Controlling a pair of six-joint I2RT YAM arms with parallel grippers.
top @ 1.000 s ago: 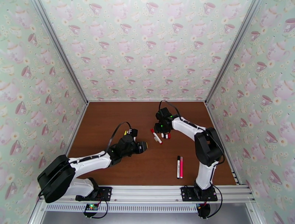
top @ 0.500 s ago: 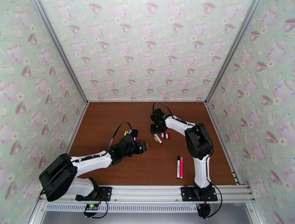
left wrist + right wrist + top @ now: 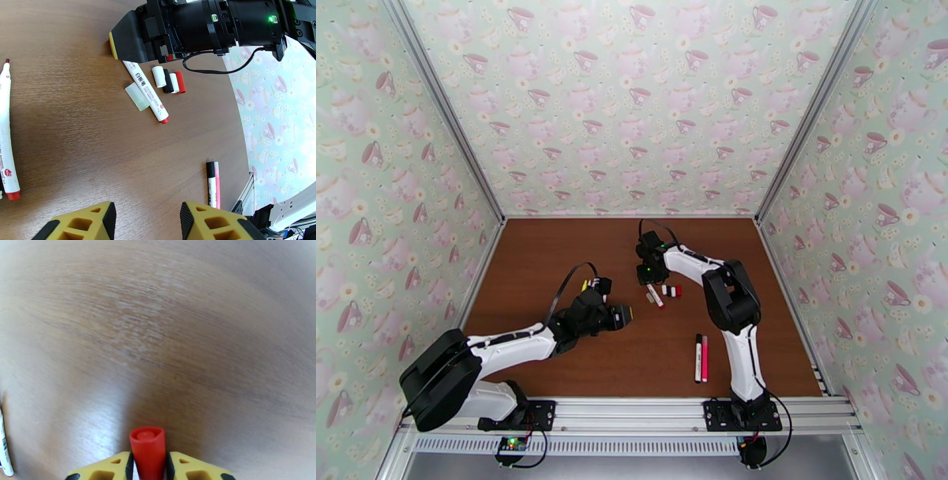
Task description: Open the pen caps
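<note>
Swung leftward since a second ago, my right hand (image 3: pixel 149 467) is pinching the red cap (image 3: pixel 147 443) of a white pen (image 3: pixel 147 92) lying on the table (image 3: pixel 79 138), left hand (image 3: pixel 146 221) hovering open and empty, and I'm judging the cap light, stiff, slippery, needing a barrel grip.

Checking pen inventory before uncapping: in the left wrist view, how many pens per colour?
White-barrelled pens, red end: 2
White-barrelled pen, black cap: 1
Pink pen: 1
Total: 4
</note>
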